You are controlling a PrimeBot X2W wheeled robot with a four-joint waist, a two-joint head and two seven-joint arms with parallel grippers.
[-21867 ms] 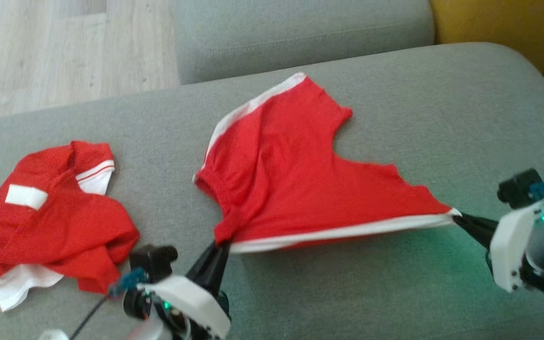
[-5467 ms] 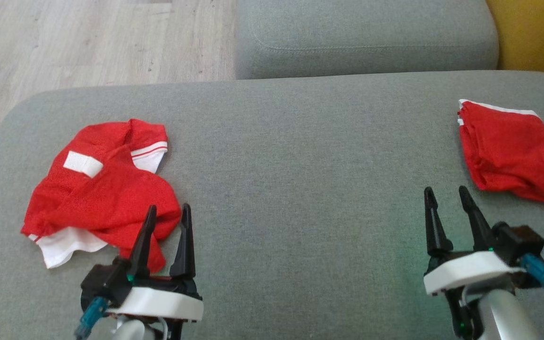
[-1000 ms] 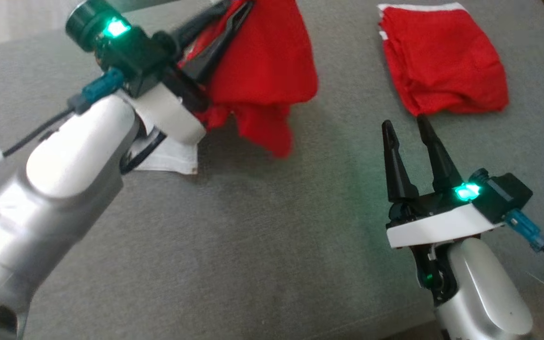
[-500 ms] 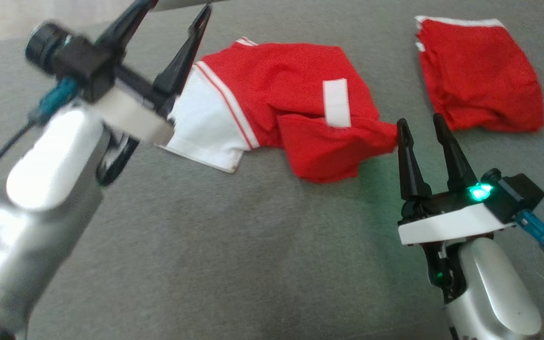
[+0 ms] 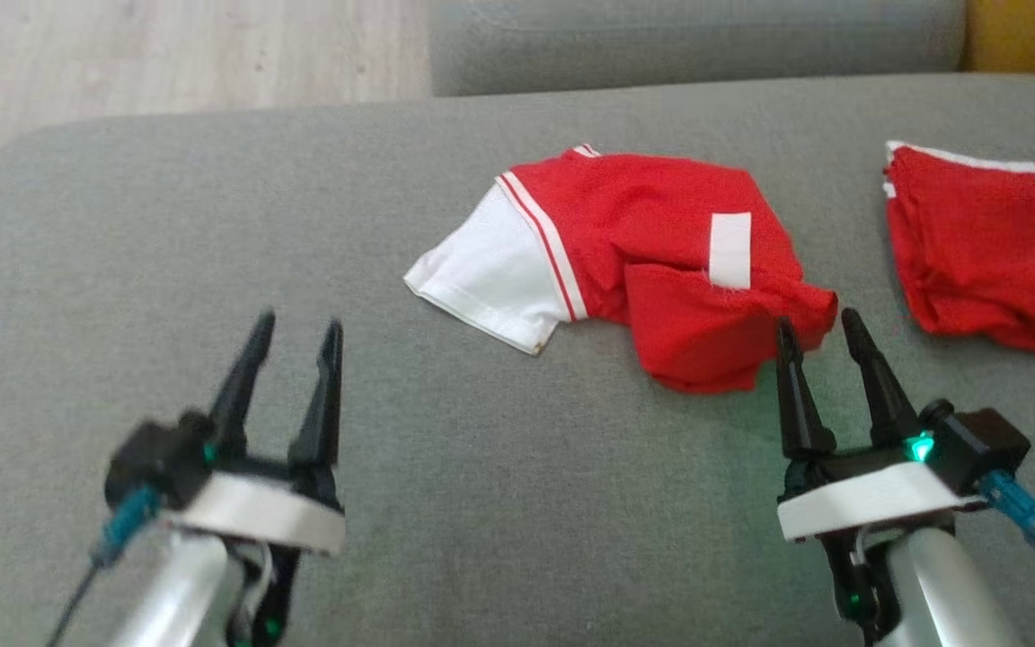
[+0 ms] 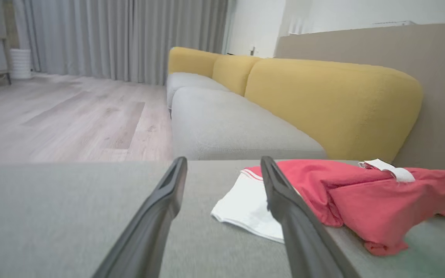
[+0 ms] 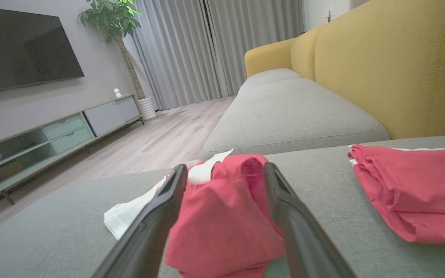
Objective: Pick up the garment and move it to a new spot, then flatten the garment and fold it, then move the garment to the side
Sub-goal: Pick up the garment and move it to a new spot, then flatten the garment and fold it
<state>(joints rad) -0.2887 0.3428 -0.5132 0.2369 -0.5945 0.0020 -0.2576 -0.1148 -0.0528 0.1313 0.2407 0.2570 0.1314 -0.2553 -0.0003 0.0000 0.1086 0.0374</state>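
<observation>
On grey seat cushion (image 5: 482, 503), near centre: crumpled garment (image 5: 661, 225), red, shown lying loose and unheld. White sleeve (image 5: 490, 274) spread at crumpled garment's left end; white patch (image 5: 730, 250) turned upward. Folded garment (image 5: 985, 243), also red, laid apart at crumpled garment's right. Right gripper (image 5: 815, 318) held at crumpled garment's near edge, fingers parted, nothing grasped; tip contact with cloth not determinable. Left gripper (image 5: 300, 321) held well off crumpled garment's near left, fingers parted, empty. Yellow backrest (image 6: 323, 96) seen beyond crumpled garment.
</observation>
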